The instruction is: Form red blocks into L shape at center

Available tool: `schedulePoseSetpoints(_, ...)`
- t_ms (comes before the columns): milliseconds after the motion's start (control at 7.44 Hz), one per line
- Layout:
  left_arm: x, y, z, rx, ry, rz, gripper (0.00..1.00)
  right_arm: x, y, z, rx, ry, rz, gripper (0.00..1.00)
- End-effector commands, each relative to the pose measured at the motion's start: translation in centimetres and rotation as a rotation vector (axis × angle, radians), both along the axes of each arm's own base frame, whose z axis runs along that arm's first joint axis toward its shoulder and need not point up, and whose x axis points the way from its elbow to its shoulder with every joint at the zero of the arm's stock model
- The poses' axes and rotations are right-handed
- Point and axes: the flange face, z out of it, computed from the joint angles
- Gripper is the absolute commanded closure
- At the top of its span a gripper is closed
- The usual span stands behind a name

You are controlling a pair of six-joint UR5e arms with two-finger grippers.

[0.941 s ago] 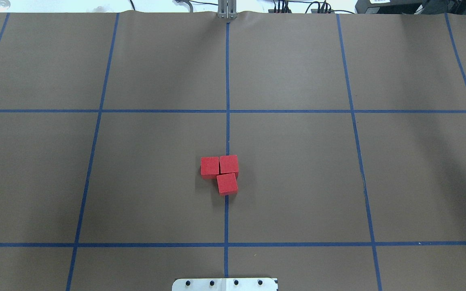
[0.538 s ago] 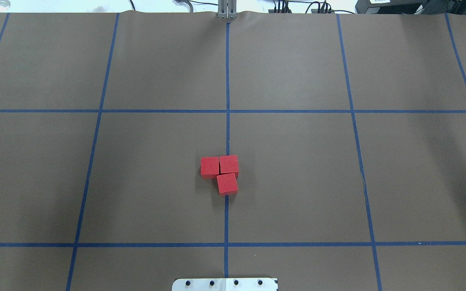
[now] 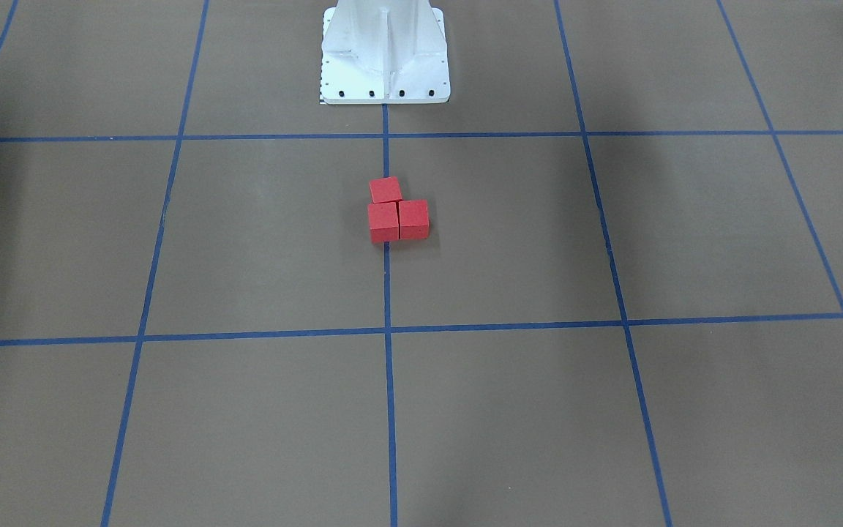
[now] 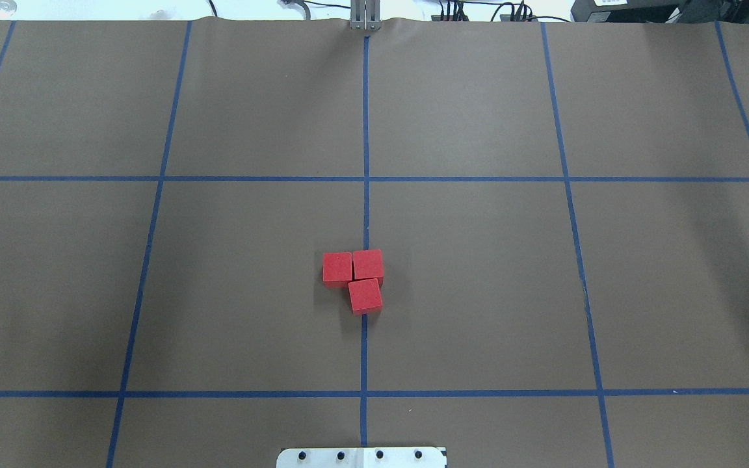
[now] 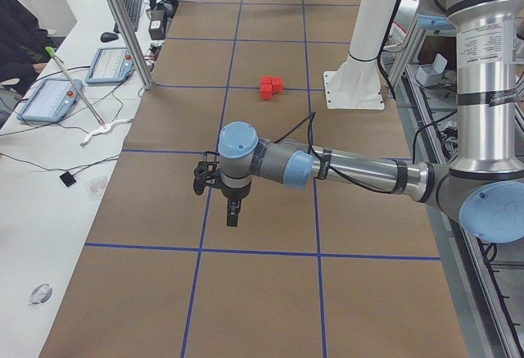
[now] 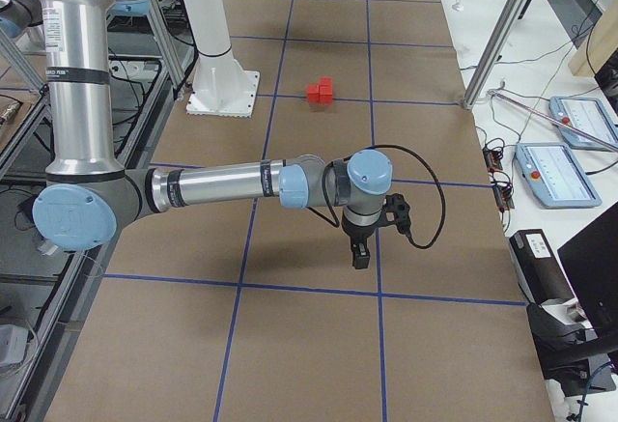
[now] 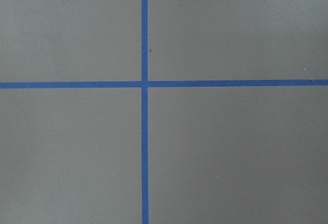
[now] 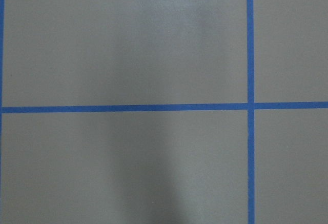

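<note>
Three red blocks lie touching in an L on the center of the brown surface, over the blue tape line. They also show in the front-facing view and, small, in both side views. My left gripper hangs over the table far from the blocks, towards the left end. My right gripper hangs towards the right end. I cannot tell whether either is open or shut. Both wrist views show only brown surface and tape.
The white robot base plate stands behind the blocks on the center line. Metal posts and tablets stand beyond the far table edge.
A black gripper tip at the overhead view's left edge has left that view. The blocks have not moved.
</note>
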Motion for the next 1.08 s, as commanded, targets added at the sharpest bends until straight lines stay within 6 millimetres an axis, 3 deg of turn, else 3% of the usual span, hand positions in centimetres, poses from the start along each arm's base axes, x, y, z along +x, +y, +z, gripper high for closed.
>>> schedulePoseSetpoints(0, -0.6, -0.4, 1.0, 0.059, -0.021, 0.064, 0.0, -0.1, 0.1, 0.7, -0.008, -0.003, 0.0, 0.0)
schedulePoseSetpoints(269, -1.1, 0.3, 0.6, 0.037, -0.006, 0.046, 0.0, 0.0, -0.2, 0.7, -0.012, 0.002, 0.007, 0.0)
schedulePoseSetpoints(538, -0.8, -0.7, 0.9, -0.068, 0.014, 0.051, 0.0, 0.0, -0.6, -0.2, 0.007, 0.004, 0.006, 0.0)
schedulePoseSetpoints(941, -0.8, -0.5, 0.8, -0.087, 0.055, 0.042, 0.0, 0.0, -0.3, 0.7, -0.011, 0.005, 0.006, 0.0)
